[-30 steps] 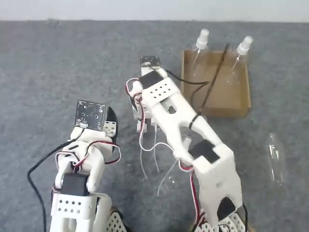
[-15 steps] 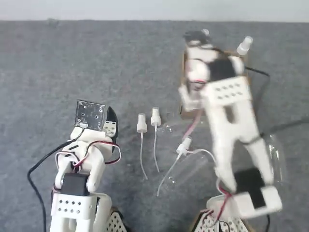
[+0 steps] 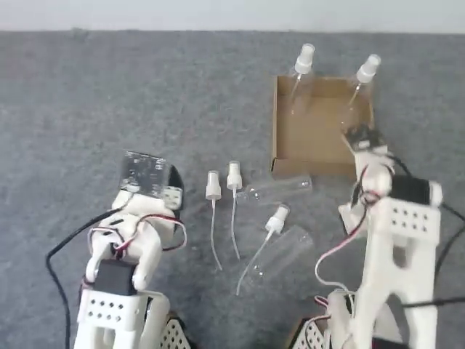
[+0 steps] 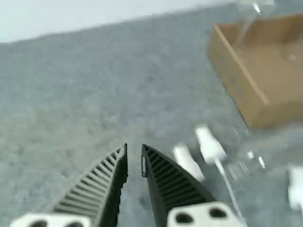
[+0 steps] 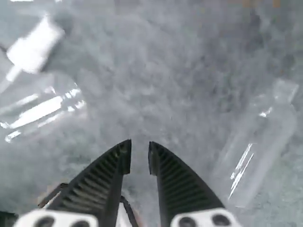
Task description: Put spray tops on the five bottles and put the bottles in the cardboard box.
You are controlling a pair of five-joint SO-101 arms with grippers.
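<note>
Clenched, holding nothing: left gripper (image 4: 134, 153), with a white plastic spray top (image 4: 188, 161) just ahead; right gripper (image 5: 139, 150), beside a clear plastic bottle (image 5: 258, 142)

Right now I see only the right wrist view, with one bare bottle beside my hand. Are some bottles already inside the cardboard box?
Observer: Yes. Two finished bottles stand at the far side of the cardboard box.
Operator: And what lies loose out there?
Observer: Three spray tops lie on the table, between the two arms.
Operator: And the other arm?
Observer: The left hand is beside the two tops that lie together, apart from them, with nothing in it.
</note>
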